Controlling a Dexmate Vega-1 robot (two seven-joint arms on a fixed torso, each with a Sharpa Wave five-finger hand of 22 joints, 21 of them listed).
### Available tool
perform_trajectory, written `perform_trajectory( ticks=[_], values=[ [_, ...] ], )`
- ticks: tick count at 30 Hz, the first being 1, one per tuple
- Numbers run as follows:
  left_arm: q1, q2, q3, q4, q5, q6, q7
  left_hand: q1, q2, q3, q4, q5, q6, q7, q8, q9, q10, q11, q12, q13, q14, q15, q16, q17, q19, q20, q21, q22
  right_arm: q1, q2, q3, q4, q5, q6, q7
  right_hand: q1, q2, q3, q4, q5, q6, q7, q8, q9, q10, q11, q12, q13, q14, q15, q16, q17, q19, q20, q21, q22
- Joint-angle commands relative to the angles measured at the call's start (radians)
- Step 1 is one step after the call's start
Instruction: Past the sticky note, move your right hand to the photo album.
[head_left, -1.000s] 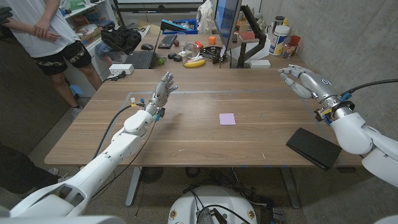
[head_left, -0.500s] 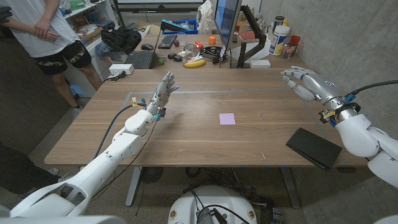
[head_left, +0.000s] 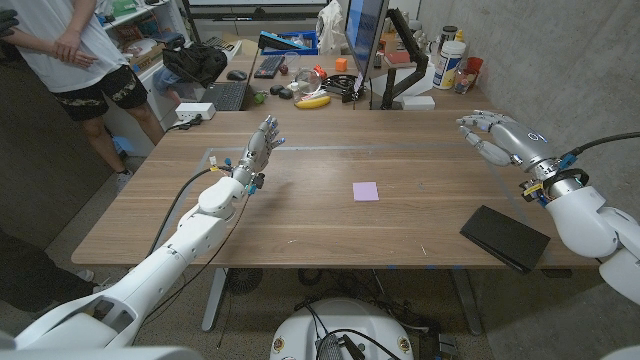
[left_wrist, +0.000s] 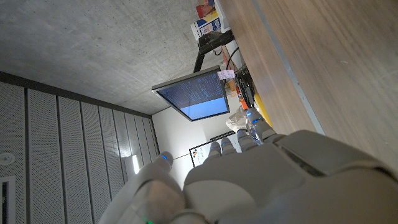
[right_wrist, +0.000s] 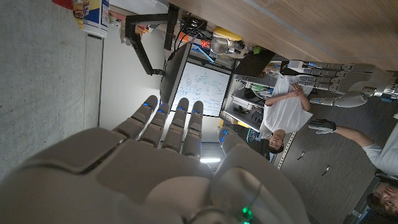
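Observation:
A small purple sticky note (head_left: 366, 191) lies on the wooden table (head_left: 300, 215) near its middle. The black photo album (head_left: 505, 238) lies flat at the table's near right corner. My right hand (head_left: 497, 134) hovers partly open over the table's right edge, beyond the album, fingers loosely curled and holding nothing; the right wrist view shows its back (right_wrist: 168, 168). My left hand (head_left: 261, 146) is raised open over the left part of the table, well left of the note; its back (left_wrist: 249, 180) shows in the left wrist view.
A second desk behind the table carries a banana (head_left: 312, 101), a keyboard (head_left: 269, 66), a laptop (head_left: 226, 95), a monitor (head_left: 364, 40) and bottles (head_left: 452, 60). A person (head_left: 80, 60) stands at the far left.
My right hand has drifted to the right, toward the table's right edge. The left arm, the note and the album have stayed still.

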Motion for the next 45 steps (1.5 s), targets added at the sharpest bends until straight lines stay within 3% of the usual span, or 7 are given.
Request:
perform_trajectory(
  ticks=[1, 20, 45],
  values=[
    [0.005, 0.006, -0.005, -0.006, -0.002, -0.002, 0.0, 0.004, 0.118, -0.004, 0.002, 0.008, -0.157, -0.004, 0.002, 0.003, -0.131, -0.005, 0.006, 0.004, -0.178, -0.052, 0.003, 0.002, -0.227, -0.073, 0.01, 0.001, -0.038, 0.03, 0.039, -0.019, -0.043, -0.01, 0.025, 0.002, 0.028, 0.0, -0.004, 0.003, 0.005, -0.008, -0.005, 0.005, 0.01, 0.004, 0.0, 0.002, 0.01, -0.062, -0.003, -0.001, 0.008, -0.067, 0.002, 0.003],
    [0.013, 0.012, -0.006, -0.018, -0.001, -0.001, 0.0, 0.004, 0.119, -0.005, 0.003, 0.009, -0.157, -0.003, 0.002, 0.003, -0.132, -0.003, 0.006, 0.004, -0.178, -0.051, 0.002, 0.002, -0.228, -0.072, 0.01, 0.001, -0.071, 0.064, 0.063, -0.043, -0.104, -0.033, 0.063, 0.004, 0.026, 0.0, -0.008, 0.004, 0.003, -0.011, -0.011, 0.006, 0.011, 0.003, -0.004, 0.002, 0.01, -0.061, -0.006, -0.001, 0.01, -0.067, -0.001, 0.003],
    [0.008, 0.019, -0.011, -0.009, -0.005, -0.004, -0.012, 0.004, 0.119, -0.005, 0.003, 0.011, -0.156, -0.003, 0.002, 0.003, -0.132, -0.003, 0.006, 0.004, -0.177, -0.052, 0.002, 0.002, -0.228, -0.073, 0.011, 0.001, -0.075, 0.051, 0.034, -0.05, -0.144, -0.1, 0.085, 0.008, 0.026, -0.001, -0.014, 0.004, 0.004, -0.012, -0.016, 0.006, 0.012, 0.004, -0.009, 0.002, 0.011, -0.06, -0.008, -0.001, 0.011, -0.065, -0.004, 0.003]
  ],
)
